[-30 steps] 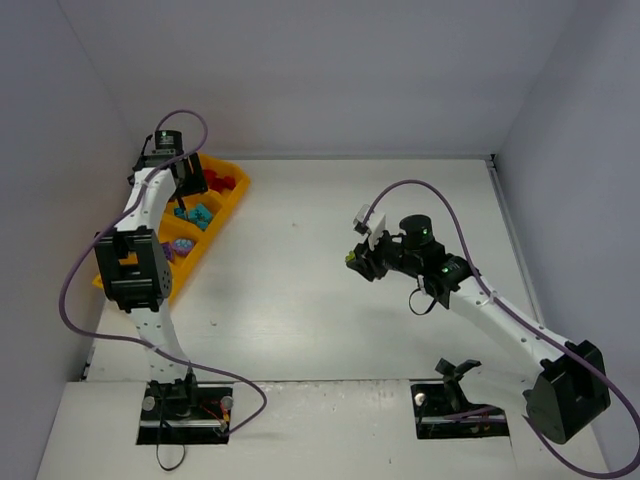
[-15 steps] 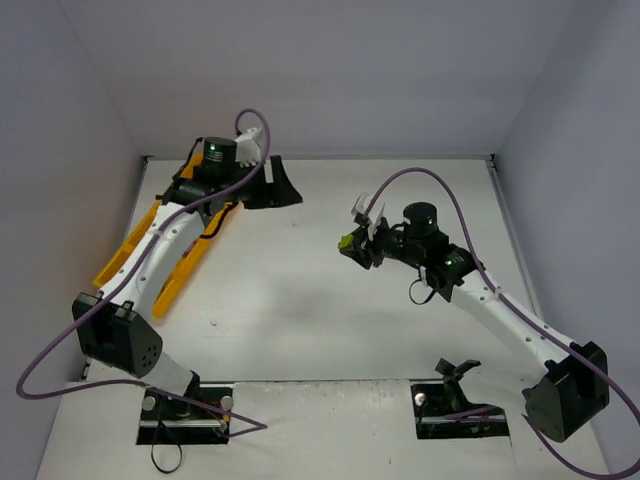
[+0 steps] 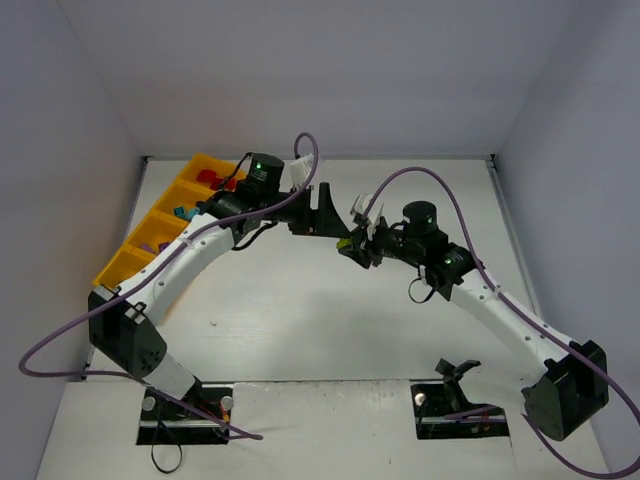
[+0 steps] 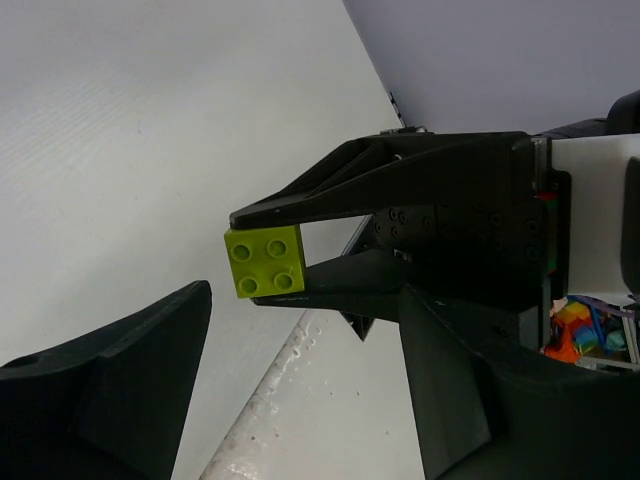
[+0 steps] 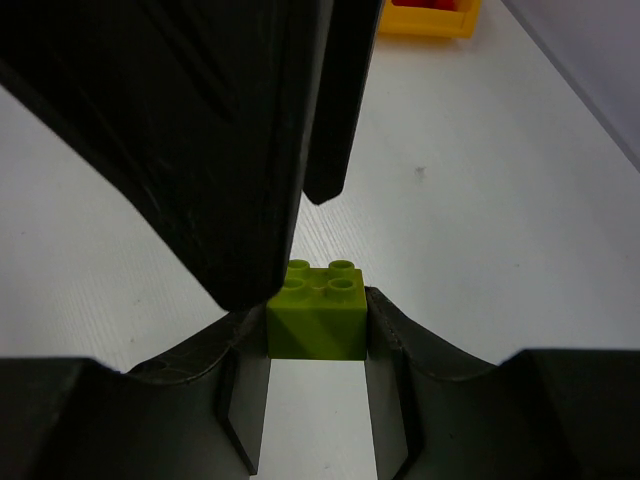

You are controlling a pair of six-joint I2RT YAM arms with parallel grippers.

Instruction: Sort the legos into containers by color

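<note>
Brick [image 4: 266, 261] in right claw [image 5: 316, 335] | four studs clear left-wrist, speck overhead

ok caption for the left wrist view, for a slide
Right gripper, jaws shut on a lime green lego, faces the open left gripper

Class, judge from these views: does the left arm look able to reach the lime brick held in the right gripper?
Probably yes. The left gripper is open, close by and facing the lime brick. The brick sits at the very tips of the right gripper, its studded face exposed, and nothing lies between them.
</note>
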